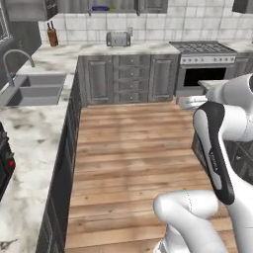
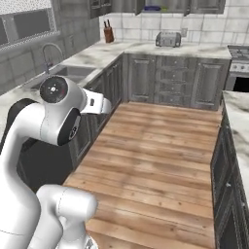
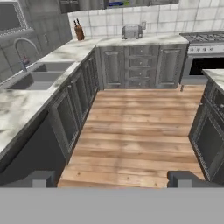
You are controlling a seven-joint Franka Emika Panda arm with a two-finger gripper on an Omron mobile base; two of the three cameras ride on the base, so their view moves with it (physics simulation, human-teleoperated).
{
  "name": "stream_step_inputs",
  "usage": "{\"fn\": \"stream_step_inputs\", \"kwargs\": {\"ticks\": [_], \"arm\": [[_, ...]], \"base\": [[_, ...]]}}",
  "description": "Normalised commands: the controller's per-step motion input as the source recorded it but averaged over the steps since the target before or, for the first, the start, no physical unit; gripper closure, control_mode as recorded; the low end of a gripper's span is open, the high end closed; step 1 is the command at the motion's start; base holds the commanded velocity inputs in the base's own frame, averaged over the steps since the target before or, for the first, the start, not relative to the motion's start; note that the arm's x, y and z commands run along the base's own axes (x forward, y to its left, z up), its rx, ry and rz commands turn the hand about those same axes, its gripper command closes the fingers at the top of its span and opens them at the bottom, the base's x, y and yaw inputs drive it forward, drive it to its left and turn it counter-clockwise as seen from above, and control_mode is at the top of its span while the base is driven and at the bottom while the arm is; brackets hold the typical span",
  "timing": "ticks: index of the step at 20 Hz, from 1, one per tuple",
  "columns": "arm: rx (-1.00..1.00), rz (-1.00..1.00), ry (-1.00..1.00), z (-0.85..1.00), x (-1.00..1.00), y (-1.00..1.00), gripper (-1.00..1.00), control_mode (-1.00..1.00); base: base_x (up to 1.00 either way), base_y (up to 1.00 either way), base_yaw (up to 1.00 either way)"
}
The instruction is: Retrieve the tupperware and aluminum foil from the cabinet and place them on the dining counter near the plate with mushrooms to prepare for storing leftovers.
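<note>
Both wanted items far off yet: aluminum foil (image 1: 101, 8) glimpsed in open cabinet (image 1: 113, 6) above toaster (image 1: 118, 38). Jaws wide, empty. Drive closer squarely before reaching up.

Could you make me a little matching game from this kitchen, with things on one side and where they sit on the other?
Things:
1. toaster
2. knife block
3. sink
4. oven

Places:
A. set into the marble counter at the left
B. far right of the back wall
C. back counter, above the drawers
D. back left corner, by the tiled wall

Pairs: 1-C, 2-D, 3-A, 4-B
</note>
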Motion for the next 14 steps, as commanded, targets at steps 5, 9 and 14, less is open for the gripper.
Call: {"fn": "stream_step_inputs", "kwargs": {"ticks": [5,9,14], "arm": [[0.0,0.0,0.0,0.0,0.0,0.0,-1.0,1.0],[0.0,0.0,0.0,0.0,0.0,0.0,-1.0,1.0],[0.0,0.0,0.0,0.0,0.0,0.0,-1.0,1.0]], "base": [[1.0,-0.01,-0.01],[1.0,-0.02,-0.04],[1.0,0.0,0.0]]}}
